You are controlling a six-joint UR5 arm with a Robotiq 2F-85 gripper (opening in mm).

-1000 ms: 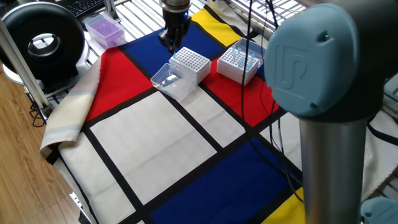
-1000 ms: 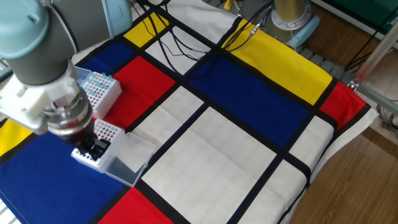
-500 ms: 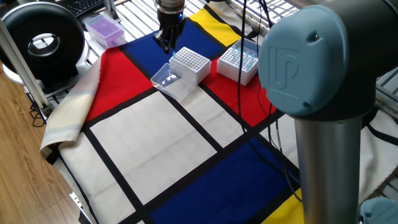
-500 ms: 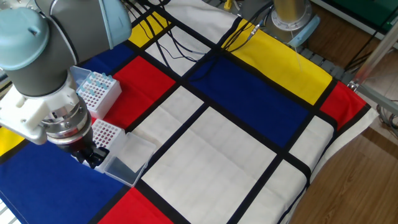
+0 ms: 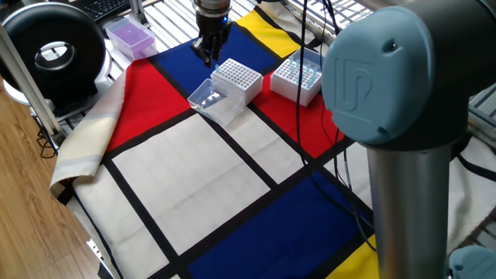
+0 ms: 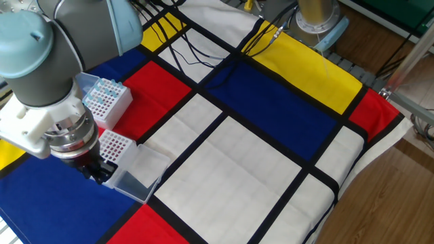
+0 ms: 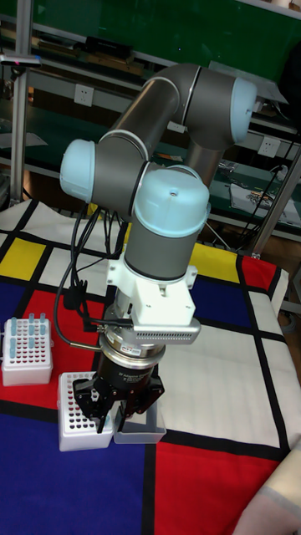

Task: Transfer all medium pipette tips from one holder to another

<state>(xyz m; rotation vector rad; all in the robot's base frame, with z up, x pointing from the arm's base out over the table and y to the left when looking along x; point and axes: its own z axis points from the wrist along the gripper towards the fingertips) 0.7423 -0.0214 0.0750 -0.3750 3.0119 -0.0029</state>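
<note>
- black two-finger gripper (image 5: 208, 53) hangs just beside the near-empty white perforated box (image 5: 237, 80), over the blue patch of the cloth; can't tell whether its fingers are apart or together, or whether a tip is held
- small pale-blue translucent cone tips (image 6: 103, 91) stand in the second white perforated box (image 6: 104, 102), near the first but apart from it; also seen in the tall view (image 7: 31, 332)
- clear plastic hinged lid (image 5: 205, 96) lies open, touching the near-empty box
- chequered red, blue, yellow and white cloth (image 6: 271, 169) covers the table
- big grey-and-pale-blue arm joint (image 5: 399, 77) blocks the right of one fixed view
- arm wrist (image 6: 64, 129) hides part of the near-empty box in the other fixed view
- purple-lidded clear box (image 5: 129, 35) sits right at the cloth's edge, round black device (image 5: 53, 48) just beyond it
- black cables (image 6: 196, 41) trail over the far cloth
</note>
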